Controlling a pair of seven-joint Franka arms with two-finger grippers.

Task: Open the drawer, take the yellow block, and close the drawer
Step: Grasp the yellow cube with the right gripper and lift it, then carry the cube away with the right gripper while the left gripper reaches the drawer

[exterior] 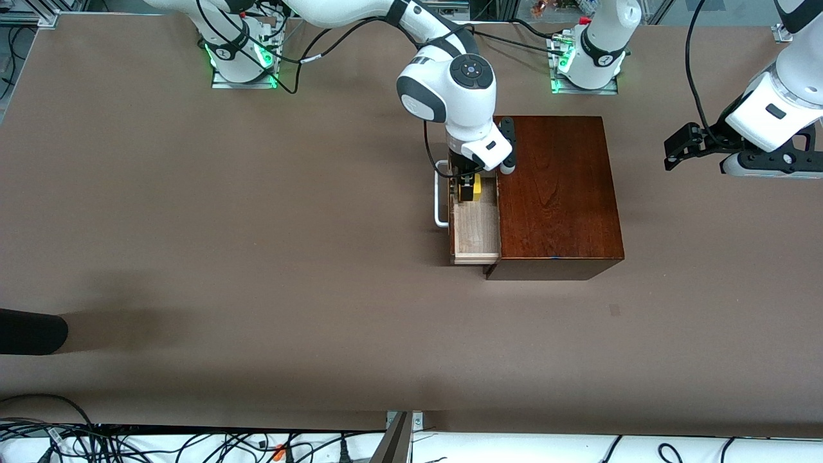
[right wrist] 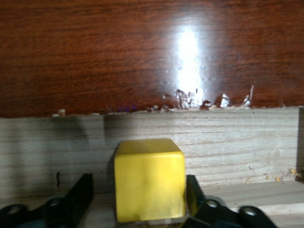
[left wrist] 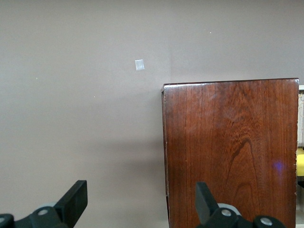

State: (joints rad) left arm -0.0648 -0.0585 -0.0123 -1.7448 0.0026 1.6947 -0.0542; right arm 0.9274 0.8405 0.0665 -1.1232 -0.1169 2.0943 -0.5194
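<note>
The dark mahogany box (exterior: pixel 559 193) stands mid-table with its drawer (exterior: pixel 477 235) pulled out toward the right arm's end, white bar handle (exterior: pixel 440 206) in front. The yellow block (exterior: pixel 476 188) sits in the pale tray's end farther from the front camera. My right gripper (exterior: pixel 466 186) is down in the drawer, open, with its fingers on either side of the block (right wrist: pixel 149 180); one finger (right wrist: pixel 192 190) is beside it and the other (right wrist: pixel 83 190) stands apart. My left gripper (exterior: pixel 675 149) waits, open and empty, over the table at the left arm's end; its wrist view shows the box (left wrist: pixel 232 152).
A small pale square mark (exterior: pixel 614 310) lies on the table nearer the front camera than the box; it also shows in the left wrist view (left wrist: pixel 139 65). A black object (exterior: pixel 29 331) juts in at the right arm's end. Cables run along the front edge.
</note>
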